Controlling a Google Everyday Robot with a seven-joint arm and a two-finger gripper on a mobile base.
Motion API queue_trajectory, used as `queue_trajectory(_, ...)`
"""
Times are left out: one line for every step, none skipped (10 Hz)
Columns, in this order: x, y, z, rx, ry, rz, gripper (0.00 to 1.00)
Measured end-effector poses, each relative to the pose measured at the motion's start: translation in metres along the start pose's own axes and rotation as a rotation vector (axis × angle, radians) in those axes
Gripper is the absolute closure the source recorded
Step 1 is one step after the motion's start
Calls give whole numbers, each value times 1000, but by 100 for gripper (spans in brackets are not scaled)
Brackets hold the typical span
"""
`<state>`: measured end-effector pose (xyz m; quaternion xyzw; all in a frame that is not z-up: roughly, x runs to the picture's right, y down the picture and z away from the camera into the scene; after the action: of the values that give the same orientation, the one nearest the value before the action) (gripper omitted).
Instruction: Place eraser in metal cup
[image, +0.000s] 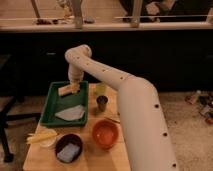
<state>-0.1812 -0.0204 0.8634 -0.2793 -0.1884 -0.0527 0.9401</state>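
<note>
My gripper (73, 86) hangs from the white arm over the far end of the green tray (49, 107). It is shut on the eraser (68, 90), a tan block that sticks out to the left of the fingers, just above the tray. The metal cup (102, 103), small and dark, stands upright on the wooden table to the right of the tray, a short way right of and nearer than the gripper. The fingers themselves are mostly hidden behind the wrist and the eraser.
A grey cloth (71, 114) lies in the tray. A pale yellow-green cup (100, 89) stands just behind the metal cup. Nearer are an orange bowl (105, 134), a dark bowl with a blue sponge (68, 148) and a yellow item on a white plate (42, 136). My arm covers the table's right side.
</note>
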Motion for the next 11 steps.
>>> queue_trajectory(7,4,-9,17,-30,22,100)
queue_trajectory(11,8,-17,30,-63,39,100)
queue_trajectory(15,12,-24,42,-85,53,100)
queue_trajectory(17,16,-31,51,-106,61,100)
queue_trajectory(17,19,-34,57,-122,67,100)
queue_trajectory(21,23,-41,65,-146,80,100)
queue_trajectory(25,25,-46,69,-163,93,100)
queue_trajectory(24,25,-46,69,-166,93,100)
queue_trajectory(21,25,-45,68,-168,88,100)
queue_trajectory(23,25,-46,69,-167,90,100)
queue_trajectory(25,26,-46,70,-166,92,100)
